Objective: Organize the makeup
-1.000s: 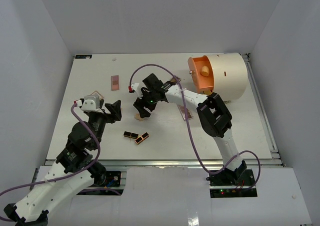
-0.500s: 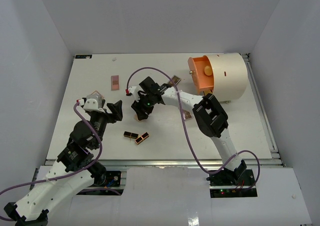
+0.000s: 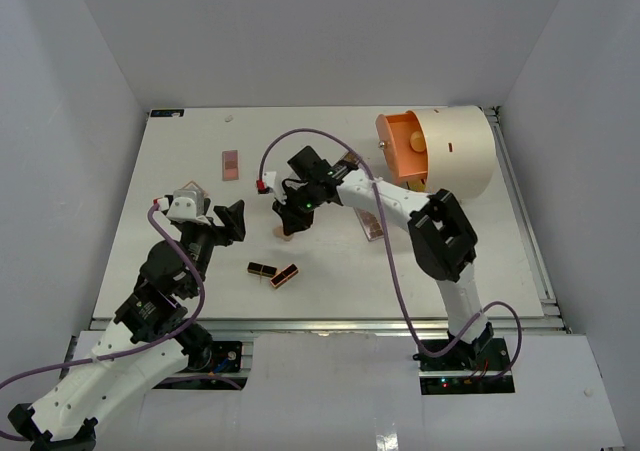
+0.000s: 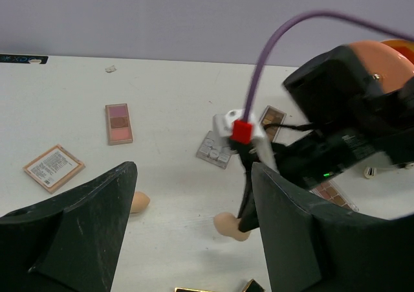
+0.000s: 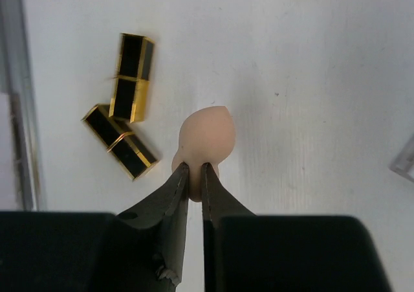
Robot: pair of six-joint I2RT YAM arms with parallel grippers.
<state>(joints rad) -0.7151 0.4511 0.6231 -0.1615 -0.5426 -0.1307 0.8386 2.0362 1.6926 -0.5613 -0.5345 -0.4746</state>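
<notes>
**A thin pinch on a soft sponge**

The right gripper (image 5: 195,172) has its fingers drawn almost together on the narrow end of a peach sponge (image 5: 207,134), and only that tip sits between them. The rounded bulk bulges free beyond the fingertips, and the sponge hangs above the white table (image 5: 310,78), near its middle.

That shallow bite is the main risk. Foam squeezed this hard at one edge may spring out of the fingers on a quick lift or swing, and an egg shape would roll once it dropped. The two black-and-gold lipstick tubes (image 5: 132,77) lie below it, just to the side, so a loose sponge or a low sweep of the fingers could knock them askew.

Farther out, the left gripper (image 4: 191,195) stands wide and holds nothing, pointed about level, high over the table. If both arms move here, they could collide. A second sponge (image 4: 138,202), a pink palette (image 4: 119,123) and a grey square palette (image 4: 215,149) lie nearby. The cream cylinder (image 3: 455,156) stands well apart at the far right.
</notes>
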